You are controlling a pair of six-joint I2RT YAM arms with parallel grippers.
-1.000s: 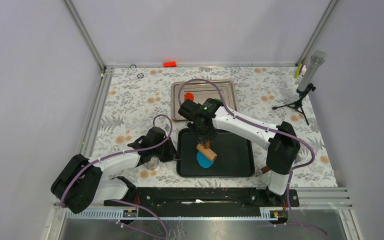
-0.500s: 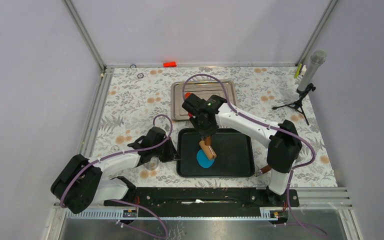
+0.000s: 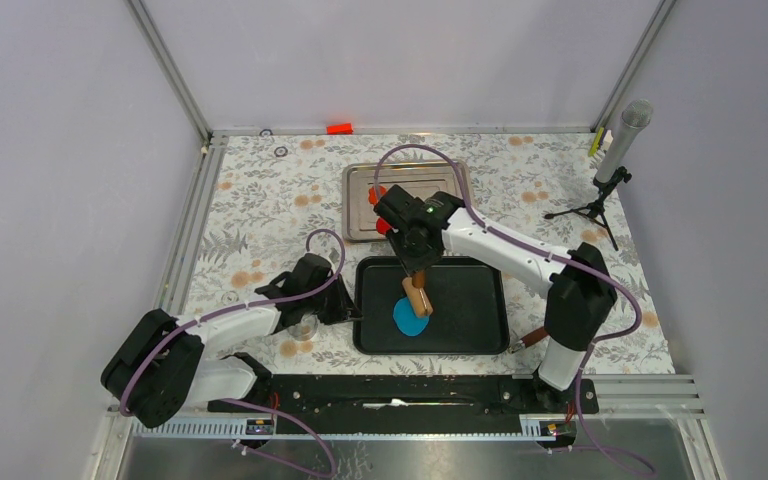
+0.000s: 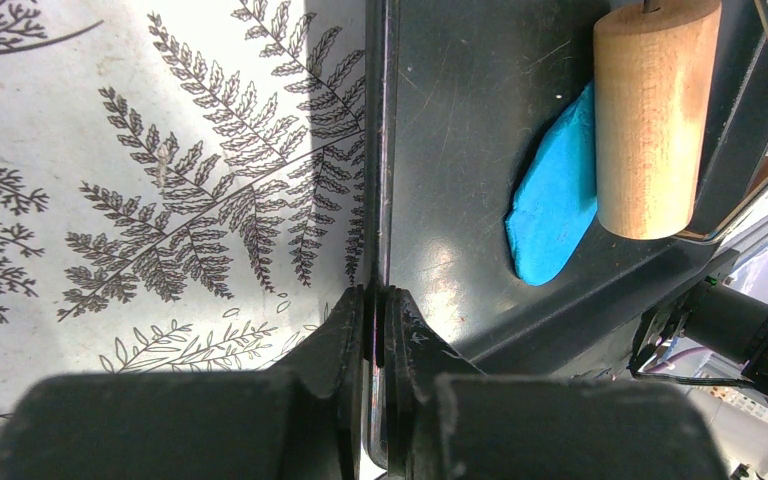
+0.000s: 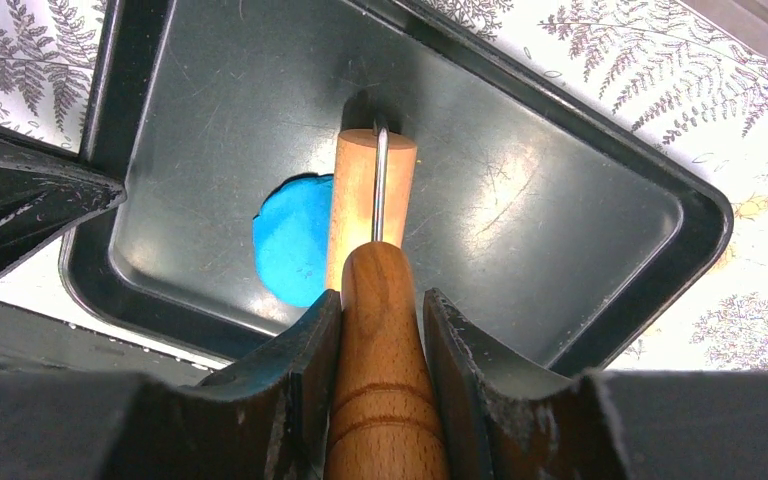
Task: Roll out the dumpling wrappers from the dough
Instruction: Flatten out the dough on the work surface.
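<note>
Dough (image 3: 407, 322) beneath roller (image 3: 419, 299), toward left rim of tray (image 3: 472, 312)

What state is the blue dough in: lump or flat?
Flat. The dough lies as a thin patch on the tray, with the roller over one edge.

Smooth pale wooden roller (image 5: 355, 200), soft matt blue dough (image 5: 290, 245), scratched glossy dark tray (image 5: 560, 200).

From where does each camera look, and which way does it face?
Top: above, behind the arms, facing down on the table; both arms show.
Left wrist: facing along the left claw, shut on the tray rim.
Right wrist: facing down past the right claw, gripping the roller.
Both wrist views share tray, roller and dough.
</note>
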